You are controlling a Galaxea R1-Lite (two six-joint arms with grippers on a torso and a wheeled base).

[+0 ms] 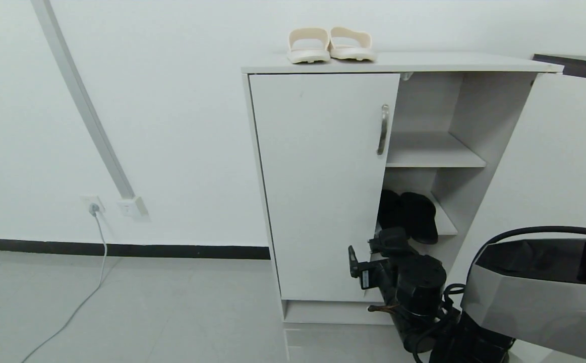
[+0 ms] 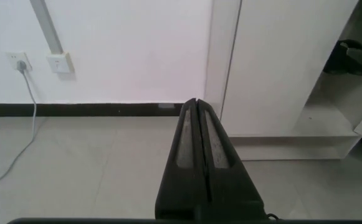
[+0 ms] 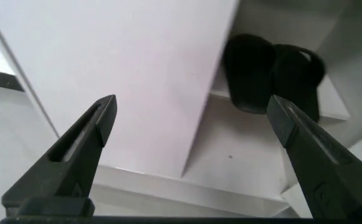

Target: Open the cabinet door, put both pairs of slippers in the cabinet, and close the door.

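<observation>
The right pincer (image 3: 192,111) stands with its jaws wide apart and nothing between them, low in front of the cabinet opening. It is just beside the free edge of the closed door (image 1: 323,186). In the head view, the black slippers (image 1: 414,217) lie at about 1 o'clock from it, side by side on the lower shelf (image 1: 449,228) and apart from the fingers. That pair looks placed.

The cream slippers (image 1: 330,45) sit at roughly 12 o'clock, high up on the cabinet's top (image 1: 449,61) and near its front edge. I judge the step in hand to be fetching them.

To do it well, the pincer should back straight out of the opening before it rises, so that it clears the closed door's edge and its handle (image 1: 383,129). It should come at the cream pair from the front, take both by their touching inner sides or straps, and lift before drawing back. The upper shelf (image 1: 434,151) is bare and would suit them. The open door (image 1: 550,166) at 3 o'clock leaves the arm little room to swing.

The left pincer (image 2: 196,106) is pressed together and holds nothing. It hangs low over the floor (image 2: 93,168), well apart from the cabinet.
</observation>
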